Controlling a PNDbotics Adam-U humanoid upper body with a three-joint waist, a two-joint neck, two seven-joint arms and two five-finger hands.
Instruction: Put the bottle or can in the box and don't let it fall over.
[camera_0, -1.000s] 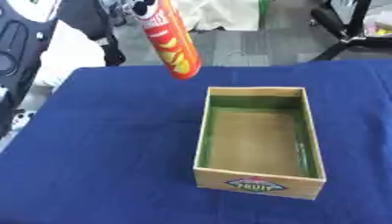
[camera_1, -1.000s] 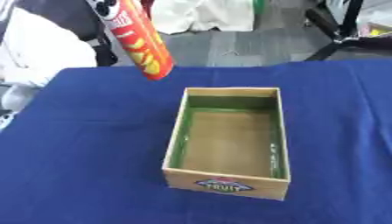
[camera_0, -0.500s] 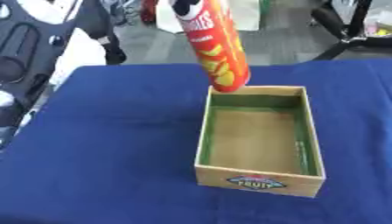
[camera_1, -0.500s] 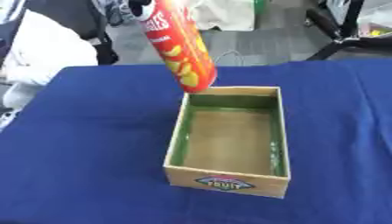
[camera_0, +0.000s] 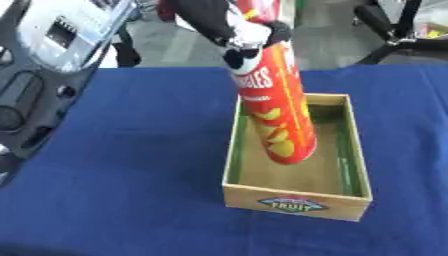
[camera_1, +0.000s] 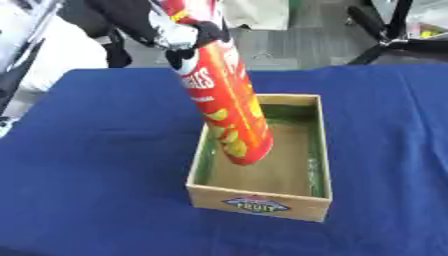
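A tall red chips can (camera_0: 278, 110) hangs tilted, top leaning to the far left, its lower end above the box. My left hand (camera_0: 226, 24), black with pale parts, comes in from the upper left and has its fingers curled round the can's top. The box (camera_0: 294, 198) is an open cardboard tray with green inner walls and a "FRUIT" label on its front, standing on the blue tablecloth (camera_0: 122, 170). The can's base is clear of the box floor. My right hand shows in neither view.
My grey and black left arm reaches in over the table's left edge. Beyond the far edge are grey floor and black chair legs (camera_0: 398, 35). Blue cloth lies bare on the box's left and in front of it.
My left hand has carried the can from the far left rightward and down; its lower end now hangs over the box's opening instead of hanging above the far rim.
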